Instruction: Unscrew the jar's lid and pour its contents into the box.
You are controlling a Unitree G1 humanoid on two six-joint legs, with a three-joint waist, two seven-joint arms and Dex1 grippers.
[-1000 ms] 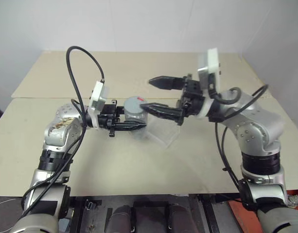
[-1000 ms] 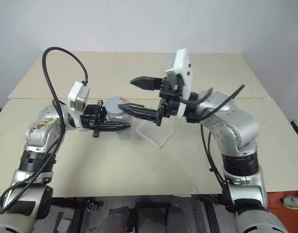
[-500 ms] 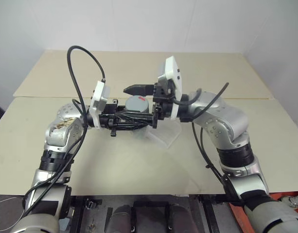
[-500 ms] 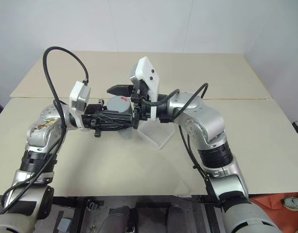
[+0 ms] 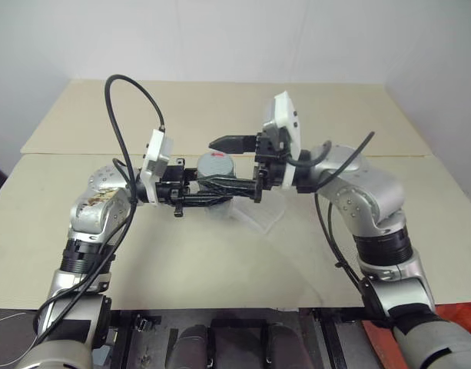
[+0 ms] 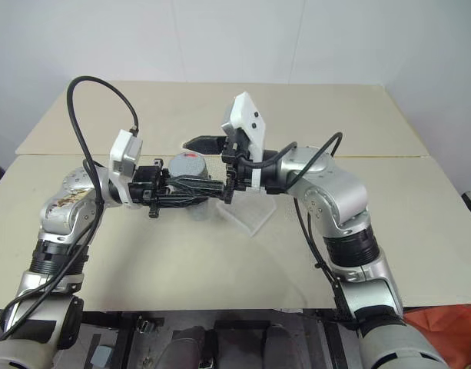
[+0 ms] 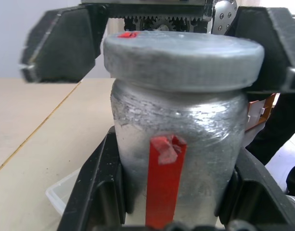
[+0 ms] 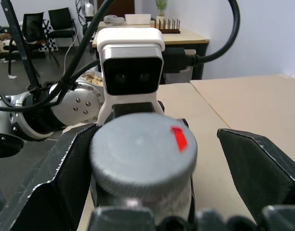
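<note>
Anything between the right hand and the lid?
Nothing visible. The right hand is open, its fingers on either side of the lid with clear gaps. The left hand holds the jar by its body, below the lid.

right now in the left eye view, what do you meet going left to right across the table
left hand → jar with its lid → box → right hand, open around the lid

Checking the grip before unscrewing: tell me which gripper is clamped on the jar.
The left gripper, shut on the jar; the right gripper stands open around the lid.
</note>
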